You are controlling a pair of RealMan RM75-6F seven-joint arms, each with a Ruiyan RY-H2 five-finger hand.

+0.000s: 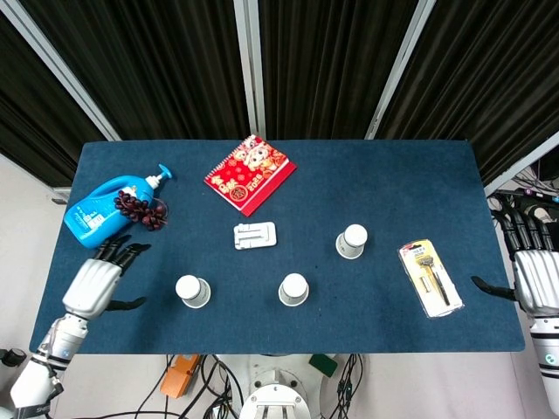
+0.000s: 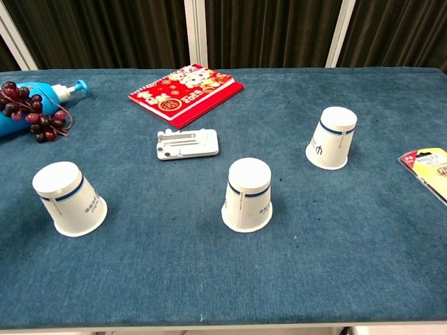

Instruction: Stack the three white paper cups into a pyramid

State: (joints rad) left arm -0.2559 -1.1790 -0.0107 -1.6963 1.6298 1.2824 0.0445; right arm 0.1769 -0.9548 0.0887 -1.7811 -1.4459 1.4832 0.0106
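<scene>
Three white paper cups stand upside down and apart on the blue table [image 1: 384, 175]: the left cup [image 1: 192, 291] [image 2: 68, 199], the middle cup [image 1: 293, 289] [image 2: 248, 194] and the right cup [image 1: 352, 241] [image 2: 332, 137]. My left hand [image 1: 98, 281] hovers over the table's front left corner, open with fingers spread, left of the left cup. Beyond the table's right edge is my right hand [image 1: 534, 271], open and holding nothing. Neither hand shows in the chest view.
A blue pump bottle [image 1: 105, 208] lies at the back left with a bunch of dark grapes [image 1: 140, 208] against it. A red booklet [image 1: 250, 174] lies at the back centre, a small white stand [image 1: 254, 235] below it, and a packaged razor [image 1: 429, 278] at the right.
</scene>
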